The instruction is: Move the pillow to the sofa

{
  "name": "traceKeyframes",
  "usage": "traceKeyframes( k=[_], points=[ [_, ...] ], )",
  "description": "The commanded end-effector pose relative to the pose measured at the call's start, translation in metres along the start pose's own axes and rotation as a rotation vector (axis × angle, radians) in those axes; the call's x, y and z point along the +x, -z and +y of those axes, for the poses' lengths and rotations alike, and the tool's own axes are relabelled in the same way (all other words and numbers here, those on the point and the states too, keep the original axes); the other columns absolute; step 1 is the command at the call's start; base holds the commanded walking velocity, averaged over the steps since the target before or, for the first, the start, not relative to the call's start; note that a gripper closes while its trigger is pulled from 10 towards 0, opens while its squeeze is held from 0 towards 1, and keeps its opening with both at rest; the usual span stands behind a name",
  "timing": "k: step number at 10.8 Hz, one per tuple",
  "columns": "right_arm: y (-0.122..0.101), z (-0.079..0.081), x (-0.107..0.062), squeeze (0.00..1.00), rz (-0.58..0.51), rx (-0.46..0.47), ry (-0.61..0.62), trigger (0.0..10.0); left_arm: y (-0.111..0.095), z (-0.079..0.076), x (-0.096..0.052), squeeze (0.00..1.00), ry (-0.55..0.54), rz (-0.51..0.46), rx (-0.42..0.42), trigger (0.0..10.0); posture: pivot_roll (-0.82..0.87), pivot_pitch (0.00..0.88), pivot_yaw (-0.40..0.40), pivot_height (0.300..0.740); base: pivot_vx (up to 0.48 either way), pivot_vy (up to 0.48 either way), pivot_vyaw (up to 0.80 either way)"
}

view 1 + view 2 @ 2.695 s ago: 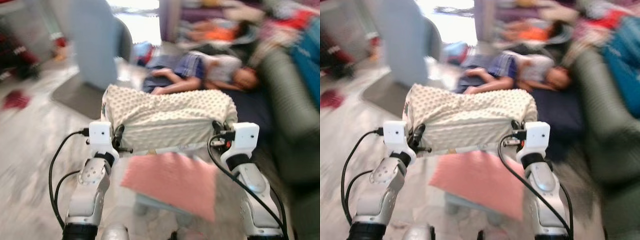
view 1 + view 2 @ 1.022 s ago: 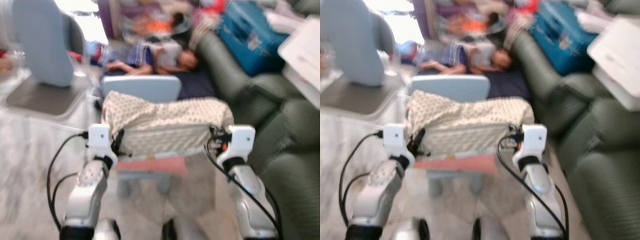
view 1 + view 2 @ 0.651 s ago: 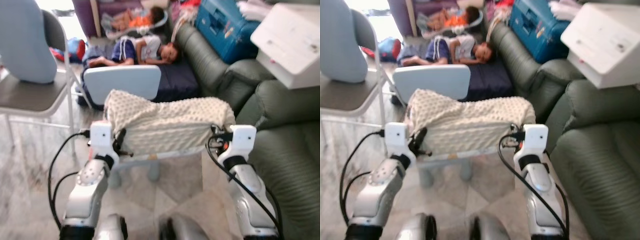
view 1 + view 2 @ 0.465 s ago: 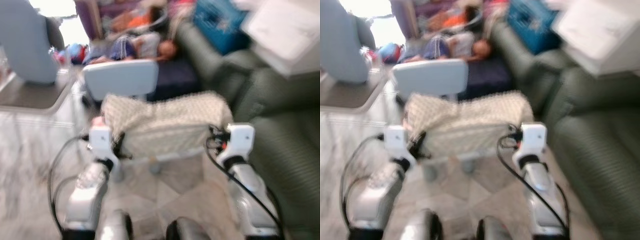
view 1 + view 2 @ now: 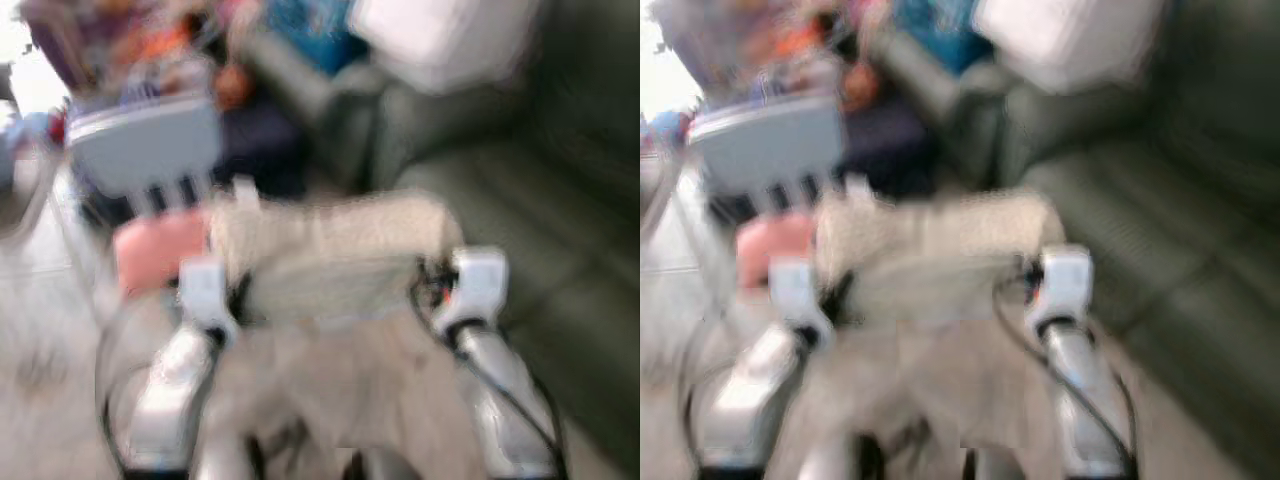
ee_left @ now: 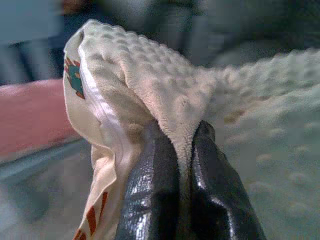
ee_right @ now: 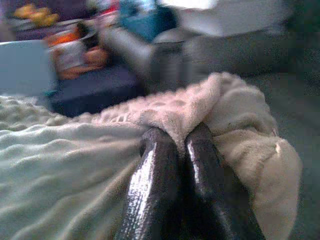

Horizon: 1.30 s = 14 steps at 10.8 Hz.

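Observation:
A cream pillow (image 5: 330, 250) with a bumpy cover hangs in the air between my two arms, blurred in the head views. My left gripper (image 6: 181, 145) is shut on the pillow's left end, its black fingers (image 6: 155, 190) pinching the fabric by the zip seam. My right gripper (image 7: 181, 137) is shut on the right end, the cloth bunched over its fingers (image 7: 152, 185). The dark green sofa (image 5: 540, 210) spreads to the right and ahead of the pillow.
A small blue chair (image 5: 145, 150) with a pink seat (image 5: 160, 250) stands just left of the pillow. A white box (image 5: 440, 40) and a blue case (image 5: 305, 30) rest on the sofa's far part. A person (image 5: 190, 75) lies on a dark mattress beyond the chair.
The whole view has swung right: the sofa now takes up more of the right side and the chair has slid left. Both grippers still hold the pillow the same way.

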State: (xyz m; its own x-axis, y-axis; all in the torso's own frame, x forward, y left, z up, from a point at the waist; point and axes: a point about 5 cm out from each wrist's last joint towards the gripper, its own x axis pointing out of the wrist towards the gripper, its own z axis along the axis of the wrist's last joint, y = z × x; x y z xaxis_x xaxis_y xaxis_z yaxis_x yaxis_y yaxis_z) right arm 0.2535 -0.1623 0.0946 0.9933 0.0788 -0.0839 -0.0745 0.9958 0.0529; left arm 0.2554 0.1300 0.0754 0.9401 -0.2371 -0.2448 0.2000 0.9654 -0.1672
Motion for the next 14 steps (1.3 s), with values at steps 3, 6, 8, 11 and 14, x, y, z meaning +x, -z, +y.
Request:
traceKeyframes(
  k=[3, 6, 8, 11, 14],
  points=[
    [-0.002, 0.004, 0.0, 0.0, -0.01, 0.008, -0.003, 10.0, -0.012, -0.002, 0.001, 0.0, 0.031, -0.041, 0.013, 10.0, -0.08, 0.115, -0.028, 0.74, 0.0, 0.0, -0.8],
    [-0.002, 0.006, 0.001, 0.0, -0.007, 0.006, -0.002, 10.0, -0.017, -0.01, -0.001, 0.0, 0.115, -0.069, 0.005, 10.0, -0.08, 0.121, -0.029, 0.74, 0.0, 0.0, -0.8],
    [-0.001, 0.007, 0.0, 0.0, -0.001, 0.004, -0.005, 10.0, -0.019, -0.011, -0.002, 0.0, 0.141, -0.077, -0.005, 10.0, -0.08, 0.13, -0.035, 0.74, 0.0, 0.0, -0.8],
    [0.0, 0.009, 0.001, 0.0, 0.002, 0.001, -0.007, 10.0, -0.019, -0.014, -0.004, 0.0, 0.179, -0.083, -0.001, 10.0, -0.08, 0.13, -0.023, 0.74, 0.0, 0.0, -0.8],
    [-0.005, 0.007, 0.009, 0.0, -0.018, -0.018, -0.01, 10.0, -0.025, -0.02, -0.001, 0.0, 0.218, -0.102, 0.031, 10.0, -0.08, 0.129, -0.009, 0.74, 0.0, 0.0, -0.8]
  ],
)
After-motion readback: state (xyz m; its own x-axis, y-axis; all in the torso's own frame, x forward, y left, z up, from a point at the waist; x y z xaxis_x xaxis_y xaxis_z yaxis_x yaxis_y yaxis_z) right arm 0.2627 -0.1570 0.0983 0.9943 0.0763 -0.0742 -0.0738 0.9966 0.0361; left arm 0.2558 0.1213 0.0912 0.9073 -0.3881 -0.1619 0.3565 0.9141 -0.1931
